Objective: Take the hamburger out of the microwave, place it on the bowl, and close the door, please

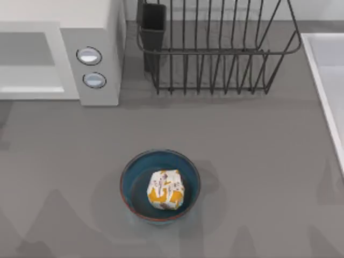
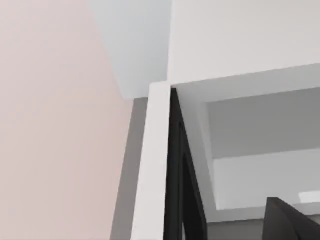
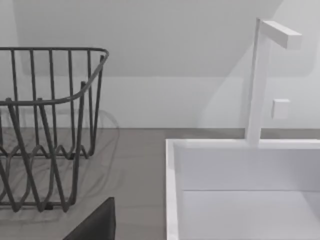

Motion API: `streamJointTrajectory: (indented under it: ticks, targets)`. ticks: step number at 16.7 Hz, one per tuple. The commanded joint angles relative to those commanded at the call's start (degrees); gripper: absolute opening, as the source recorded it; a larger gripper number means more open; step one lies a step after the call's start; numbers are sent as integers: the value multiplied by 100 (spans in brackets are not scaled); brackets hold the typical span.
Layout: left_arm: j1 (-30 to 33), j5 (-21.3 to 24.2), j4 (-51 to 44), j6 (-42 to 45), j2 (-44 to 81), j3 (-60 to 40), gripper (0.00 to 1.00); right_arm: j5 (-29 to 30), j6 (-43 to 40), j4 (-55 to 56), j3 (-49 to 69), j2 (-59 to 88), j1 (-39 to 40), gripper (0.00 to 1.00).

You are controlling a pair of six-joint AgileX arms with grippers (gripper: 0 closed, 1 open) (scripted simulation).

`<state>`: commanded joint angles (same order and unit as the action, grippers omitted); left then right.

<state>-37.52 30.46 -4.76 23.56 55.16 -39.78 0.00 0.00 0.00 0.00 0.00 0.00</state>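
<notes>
The hamburger (image 1: 165, 189), a white wrap with orange patches, lies inside the blue bowl (image 1: 127, 181) at the table's front middle. The white microwave (image 1: 102, 27) stands at the back left, its two knobs (image 1: 89, 55) facing forward and its grey cavity (image 1: 27, 51) showing. In the left wrist view the door (image 2: 156, 170) is seen edge-on, standing open beside the cavity (image 2: 260, 125). A dark part of my left gripper (image 2: 289, 220) shows close to the microwave's opening. A dark part of my right gripper (image 3: 95, 225) shows near the sink.
A black wire rack (image 1: 215, 54) (image 3: 45, 125) stands at the back middle. A white sink (image 1: 329, 80) (image 3: 172, 190) with a white faucet (image 3: 260, 80) runs along the right edge. Bare grey tabletop surrounds the bowl.
</notes>
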Motion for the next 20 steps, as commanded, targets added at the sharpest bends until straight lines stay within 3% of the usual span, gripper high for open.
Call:
streamJointTrajectory:
  ticks: [5,10,13,20]
  targets:
    - [-1333,625,-1867,1641,2602,-2248,0,0,0,0,0,0,0,100]
    - [-2099,811,-3479,2687,4283,-3695,0,0,0,0,0,0,0,100]
    - [-2268,812,-3896,2939,4581,-4022,0,0,0,0,0,0,0,100]
    - [-2254,803,-3816,2951,4619,-3938,0,0,0,0,0,0,0,100]
